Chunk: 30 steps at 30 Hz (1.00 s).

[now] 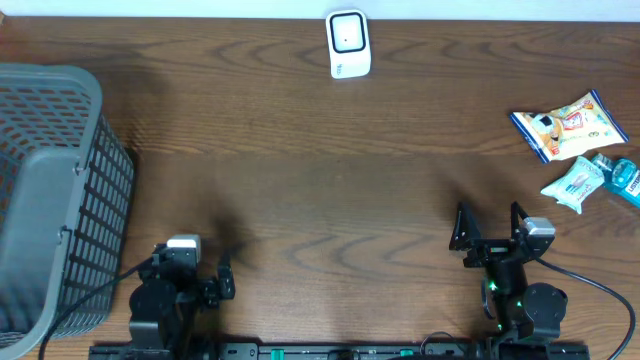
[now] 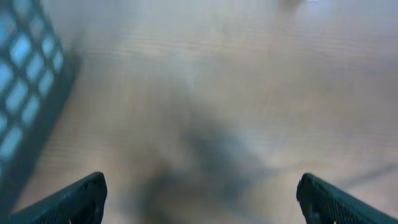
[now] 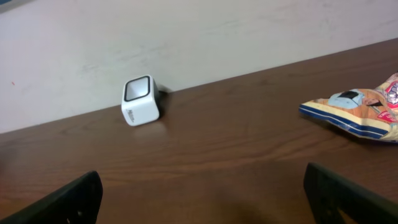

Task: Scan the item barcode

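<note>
Matt wood-grain table point(image 1: 320, 180), glossy plastic scanner point(image 1: 348, 44), plastic lattice basket point(image 1: 108, 195) — matt, shiny film snack packet point(image 1: 568, 124)

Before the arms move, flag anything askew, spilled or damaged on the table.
Nothing stands out. The scanner stands upright at the far edge, the snack bag and teal packet lie intact at the right, and the basket sits at the left.
</note>
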### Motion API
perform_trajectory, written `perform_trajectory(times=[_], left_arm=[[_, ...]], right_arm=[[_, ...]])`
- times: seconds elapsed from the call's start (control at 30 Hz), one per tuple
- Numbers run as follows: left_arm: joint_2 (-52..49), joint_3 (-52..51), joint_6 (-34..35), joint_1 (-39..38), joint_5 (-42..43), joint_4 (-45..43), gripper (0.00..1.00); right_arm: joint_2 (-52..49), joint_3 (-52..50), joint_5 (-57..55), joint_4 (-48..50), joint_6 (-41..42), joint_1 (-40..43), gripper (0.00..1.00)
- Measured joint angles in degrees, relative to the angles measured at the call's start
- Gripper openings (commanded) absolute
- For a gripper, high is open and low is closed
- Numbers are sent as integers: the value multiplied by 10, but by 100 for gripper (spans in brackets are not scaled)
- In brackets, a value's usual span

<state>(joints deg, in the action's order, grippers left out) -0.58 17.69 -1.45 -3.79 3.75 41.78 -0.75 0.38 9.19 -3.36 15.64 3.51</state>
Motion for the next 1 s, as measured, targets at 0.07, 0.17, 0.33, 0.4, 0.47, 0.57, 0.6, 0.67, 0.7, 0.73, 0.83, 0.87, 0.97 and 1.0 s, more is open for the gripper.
perform_trajectory(times=[0.07,0.17,0.33,0.4,0.47,0.57,0.6,0.67,0.7,0.73,0.83,0.87,0.97,1.0], left_arm=[[0,-1,0,0,4,-26,98],[0,-8,0,0,9,-63,98],[0,-39,0,0,11,-165,98],[0,-54,0,0,11,-213,98],[0,-70,0,0,11,-251,98],[0,-107,0,0,11,-308,98],[0,-117,0,0,11,-318,98],[0,-140,0,0,11,-345,98],[-1,-147,0,0,11,-362,97],[0,-152,0,0,11,-377,98],[0,-164,0,0,10,-405,98],[0,-165,0,0,10,-406,98],[0,-165,0,0,8,-400,98],[0,-165,0,0,6,-400,98]], right_arm=[[0,0,0,0,0,0,99],[0,0,0,0,0,0,99],[0,0,0,0,0,0,99],[0,0,0,0,0,0,99],[0,0,0,0,0,0,99],[0,0,0,0,0,0,99],[0,0,0,0,0,0,99],[0,0,0,0,0,0,99],[0,0,0,0,0,0,99],[0,0,0,0,0,0,99],[0,0,0,0,0,0,99],[0,0,0,0,0,0,99],[0,0,0,0,0,0,99],[0,0,0,0,0,0,99]])
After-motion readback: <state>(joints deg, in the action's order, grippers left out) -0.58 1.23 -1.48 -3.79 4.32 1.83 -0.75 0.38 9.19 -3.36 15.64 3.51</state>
